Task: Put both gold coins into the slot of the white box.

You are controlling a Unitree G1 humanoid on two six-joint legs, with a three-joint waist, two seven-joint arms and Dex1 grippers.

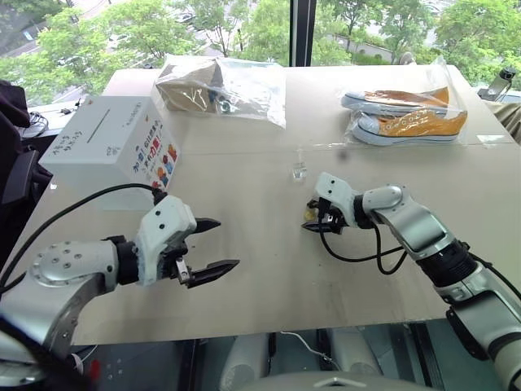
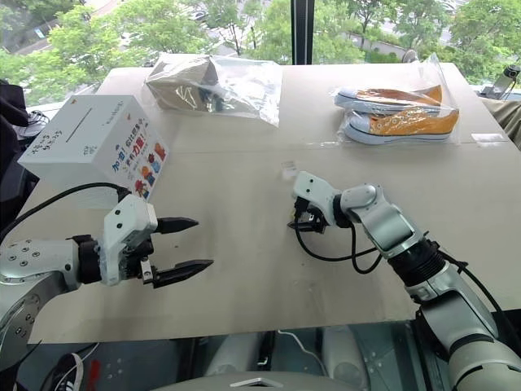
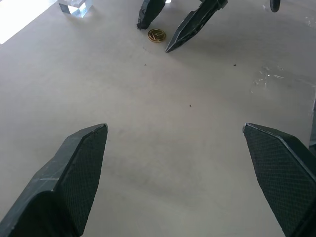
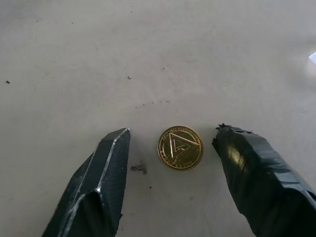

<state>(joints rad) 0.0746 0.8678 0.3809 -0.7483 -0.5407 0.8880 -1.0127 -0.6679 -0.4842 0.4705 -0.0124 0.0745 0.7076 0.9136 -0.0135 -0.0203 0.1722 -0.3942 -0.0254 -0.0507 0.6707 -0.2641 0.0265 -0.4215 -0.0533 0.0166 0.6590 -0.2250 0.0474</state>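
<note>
— Coin position first: where did it lie against the right gripper (image 4: 170,143)?

— One gold coin (image 4: 179,147) lay flat on the table (image 1: 269,269), between the two black fingers, which stood narrowly apart, touching neither side of it that I could see.

— Surface and shape?

— A round, shiny disc with a triangle embossed; the tabletop was matte, pale and speckled. The fingers were tapered and textured.

— And the left gripper (image 1: 213,246)?

— Spread wide, holding nothing, nearer and to the left.

— The box?

— The white box (image 1: 110,147) stood far left, its slot (image 1: 99,124) a thin dark line on top. The left wrist view caught a clear holder (image 3: 75,6) beyond the coin.
</note>
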